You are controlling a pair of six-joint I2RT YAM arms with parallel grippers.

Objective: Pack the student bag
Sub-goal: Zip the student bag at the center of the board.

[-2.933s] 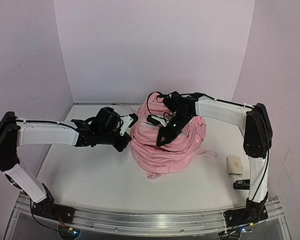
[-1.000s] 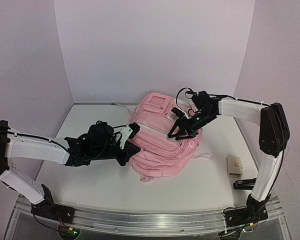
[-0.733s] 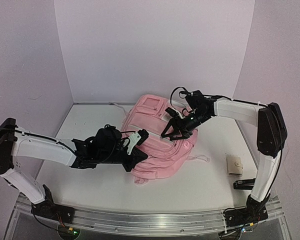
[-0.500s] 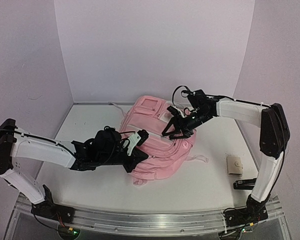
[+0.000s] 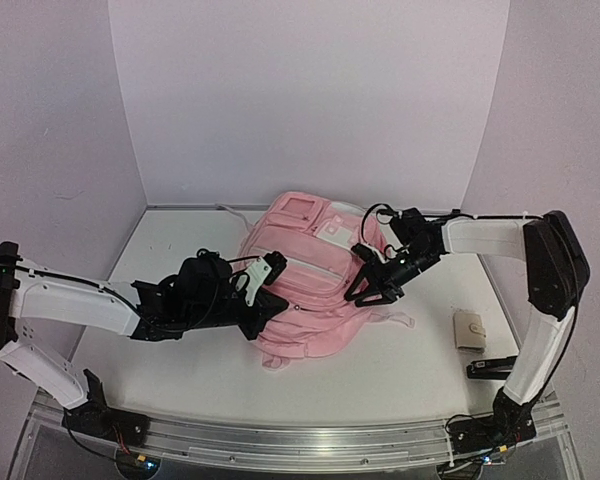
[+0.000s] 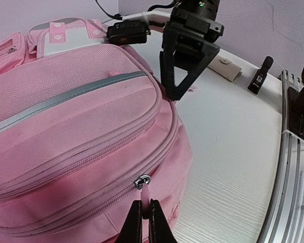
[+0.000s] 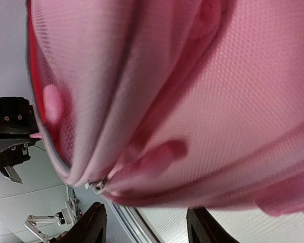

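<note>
now, student bag (image 5: 315, 290) front-up, top toward back wall (image 5: 310, 100), lengthwise near-far

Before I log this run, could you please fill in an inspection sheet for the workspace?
Surface: white table, with a metal rail along the near edge.
Job's things: pink bag lying in the middle, pockets facing up.
Clutter: beige pouch and a small black item near the right arm's base.
Grippers: left gripper shut on the bag's zip pull; right gripper open at the bag's right side, contact unclear.
Cables: black loop at the right wrist.
Surroundings: plain lilac walls.
</note>
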